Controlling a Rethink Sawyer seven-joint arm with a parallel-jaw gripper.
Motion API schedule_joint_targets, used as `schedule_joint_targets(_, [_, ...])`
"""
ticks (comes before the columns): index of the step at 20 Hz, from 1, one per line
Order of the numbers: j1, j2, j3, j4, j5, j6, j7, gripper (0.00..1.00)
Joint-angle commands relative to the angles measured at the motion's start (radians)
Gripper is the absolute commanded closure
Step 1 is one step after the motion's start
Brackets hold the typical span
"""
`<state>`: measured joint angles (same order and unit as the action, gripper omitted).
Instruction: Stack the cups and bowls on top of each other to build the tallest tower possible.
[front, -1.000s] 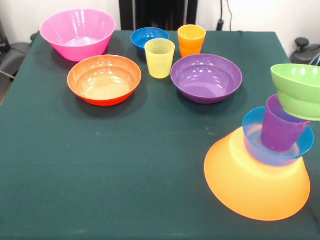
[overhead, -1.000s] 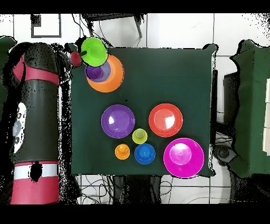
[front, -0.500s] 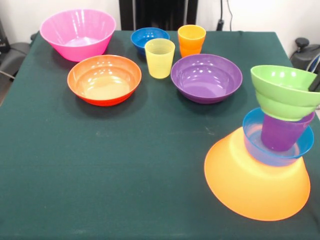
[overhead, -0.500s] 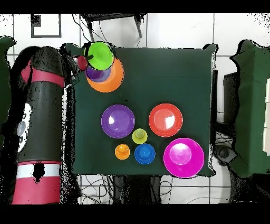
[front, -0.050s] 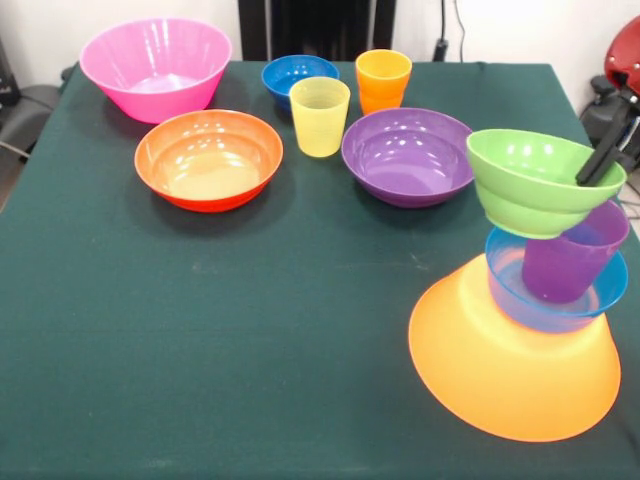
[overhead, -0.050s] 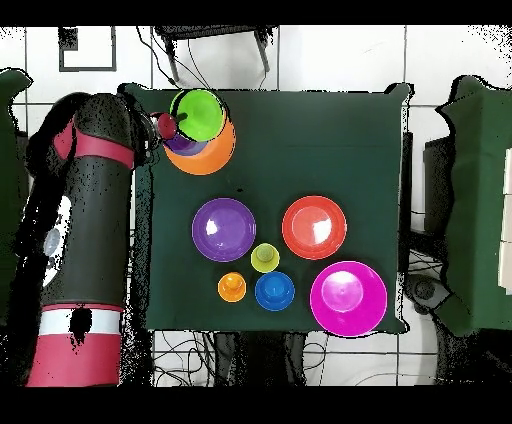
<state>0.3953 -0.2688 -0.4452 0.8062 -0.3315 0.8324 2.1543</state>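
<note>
Six bowls and three cups sit on the counter (front, -0.050s: 200, 320). The pincer (front, -0.050s: 600, 162) pinches the green bowl (front, -0.050s: 535, 180) by its rim, above the purple cup (front, -0.050s: 565, 260) of the tower (front, -0.050s: 520, 350) at one corner.

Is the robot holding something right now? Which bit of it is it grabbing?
Yes, the green bowl. The gripper has it by the rim, on the side at the front view's right, with a dark finger reaching inside the bowl above the purple cup.
</note>
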Motion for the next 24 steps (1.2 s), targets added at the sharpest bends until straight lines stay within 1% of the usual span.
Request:
schedule_joint_targets(1, [-0.024, -0.021, 0.131, 0.130, -0.041, 0.037, -0.248, 1.00])
schedule_joint_targets(4, [-0.022, -0.025, 0.136, 0.137, -0.041, 0.041, -0.243, 1.00])
schedule_joint_targets(7, [-0.020, -0.030, 0.136, 0.139, -0.038, 0.066, -0.240, 1.00])
schedule_joint_targets(9, [-0.029, -0.035, 0.152, 0.143, -0.021, 0.099, -0.252, 1.00])
schedule_joint_targets(14, [-0.037, -0.036, 0.181, 0.138, 0.005, 0.134, -0.245, 1.00])
schedule_joint_targets(17, [-0.040, -0.039, 0.202, 0.137, 0.012, 0.136, -0.241, 1.00])
schedule_joint_targets(20, [-0.046, -0.035, 0.220, 0.122, 0.021, 0.161, -0.247, 1.00])
schedule_joint_targets(24, [-0.042, -0.033, 0.226, 0.117, 0.019, 0.175, -0.232, 1.00])
